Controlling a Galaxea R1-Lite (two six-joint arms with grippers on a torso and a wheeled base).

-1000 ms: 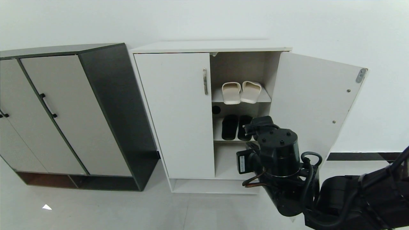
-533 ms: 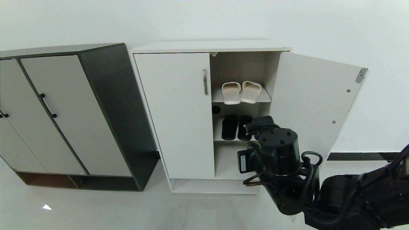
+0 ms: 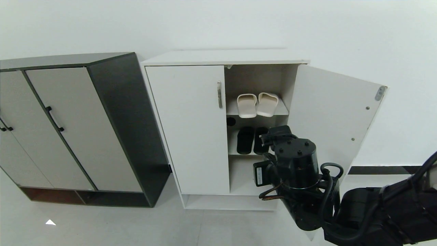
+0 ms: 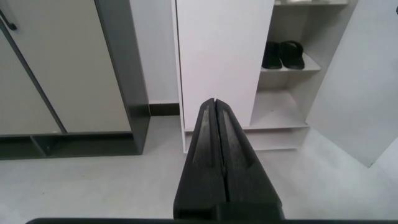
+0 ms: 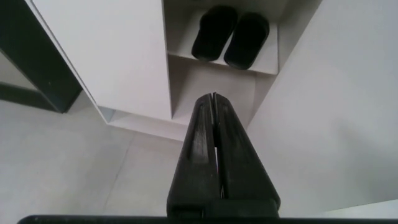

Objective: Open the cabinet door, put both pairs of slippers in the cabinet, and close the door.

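Right fingers (image 5: pixel 210 112) pressed together, empty; black slippers (image 5: pixel 231 36) on shelf (image 5: pixel 264 59) beyond their tips. Left fingers (image 4: pixel 210 115) likewise closed, empty. White slippers (image 3: pixel 256 104) one shelf higher; door (image 3: pixel 331 112) open beside right fingers.

readable text: none | white label (image 3: pixel 258 176) on right arm: print too small to read

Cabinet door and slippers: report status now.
Left gripper shut, empty; right gripper shut, empty. White slippers on upper shelf, black slippers on shelf below. Cabinet door open. Right arm before the opening.
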